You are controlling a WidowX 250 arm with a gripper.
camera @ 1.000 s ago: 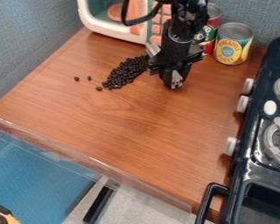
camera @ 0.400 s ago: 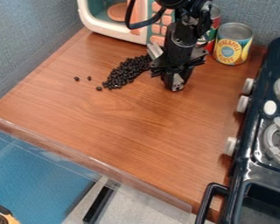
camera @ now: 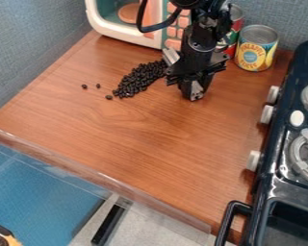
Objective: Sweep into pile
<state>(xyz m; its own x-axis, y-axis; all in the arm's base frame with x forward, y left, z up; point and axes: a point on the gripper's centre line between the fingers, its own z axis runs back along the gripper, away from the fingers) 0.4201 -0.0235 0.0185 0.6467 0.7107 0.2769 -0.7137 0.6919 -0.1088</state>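
The black gripper [camera: 194,95] hangs low over the upper middle of the counter, just right of the bean pile. An elongated pile of black beans [camera: 138,79] slants from the gripper's left side down toward the lower left. Beyond the pile's lower left end, a few loose beans [camera: 84,86] lie apart on the wood. A silvery piece [camera: 171,56] shows beside the gripper at the pile's upper right end; what it belongs to is unclear. The arm may hide some beans behind it.
A white and teal toy microwave [camera: 121,31] stands at the back. Behind the arm is a red and green can [camera: 234,30], with a yellow can [camera: 256,48] to its right. The dark stove [camera: 266,163] borders the wooden counter [camera: 137,139] on the right.
The gripper has shifted slightly to the right and a little toward the camera since the earliest frame. The bean pile and loose beans look the same.
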